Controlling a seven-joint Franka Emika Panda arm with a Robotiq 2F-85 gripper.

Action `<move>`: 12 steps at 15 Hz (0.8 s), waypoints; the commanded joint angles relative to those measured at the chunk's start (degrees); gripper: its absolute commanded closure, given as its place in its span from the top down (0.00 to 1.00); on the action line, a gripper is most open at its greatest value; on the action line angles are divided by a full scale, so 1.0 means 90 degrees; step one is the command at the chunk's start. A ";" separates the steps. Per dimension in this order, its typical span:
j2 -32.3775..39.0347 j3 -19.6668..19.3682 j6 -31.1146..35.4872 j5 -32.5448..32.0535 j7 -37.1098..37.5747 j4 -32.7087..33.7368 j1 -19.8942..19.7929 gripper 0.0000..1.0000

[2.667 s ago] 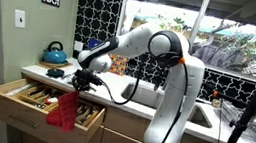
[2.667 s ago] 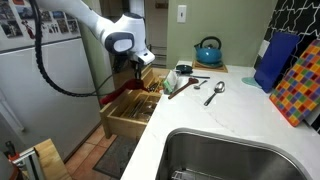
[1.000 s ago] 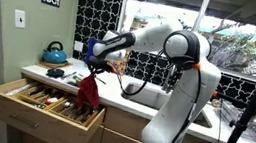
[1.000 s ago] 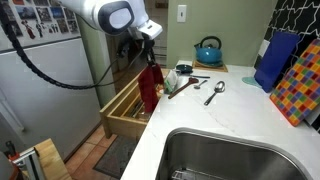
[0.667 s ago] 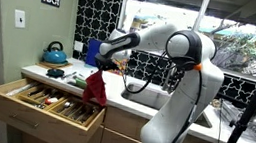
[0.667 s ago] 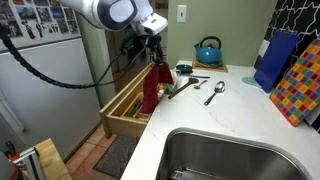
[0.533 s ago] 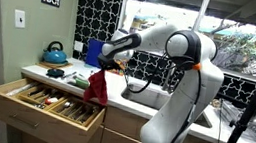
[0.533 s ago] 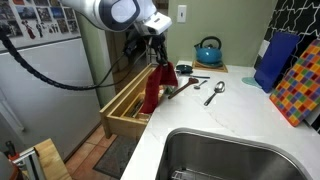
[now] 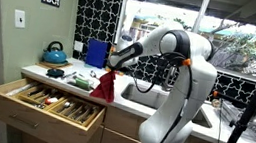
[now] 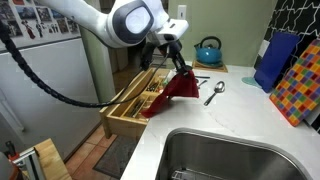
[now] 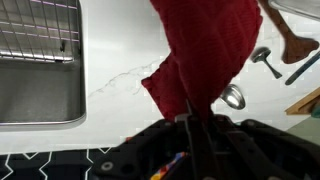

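counter: white; directly under gripper.
sink: set in counter, well apart from gripper.
drawer: pulled open, utensils inside; below & beside gripper.
red cloth: hangs from gripper, lower end at counter edge; contact unclear.
gripper: jaws closed, pinching cloth top.
kettle: blue, beyond gripper.
spoon: on counter, just beside cloth.

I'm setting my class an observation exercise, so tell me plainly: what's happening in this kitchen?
The robot arm's gripper is shut on a red cloth, holding it by one end over the white countertop. The cloth's lower end seems to reach the counter's edge beside the open utensil drawer. A spoon lies nearby; a blue kettle stands further back.
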 commanded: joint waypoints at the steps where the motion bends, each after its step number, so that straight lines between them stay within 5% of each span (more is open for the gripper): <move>1: 0.0007 -0.0088 -0.0009 -0.0012 -0.0008 0.0010 0.0093 0.05; 5: 0.0092 -0.0067 -0.0018 -0.0188 0.0099 0.0065 0.0032 0.01; 7: 0.0505 -0.0061 0.0598 -0.0560 0.0101 0.0132 -0.0217 0.01; 12: 0.1185 -0.0234 0.1151 0.0303 -0.0557 0.0094 -0.0140 0.01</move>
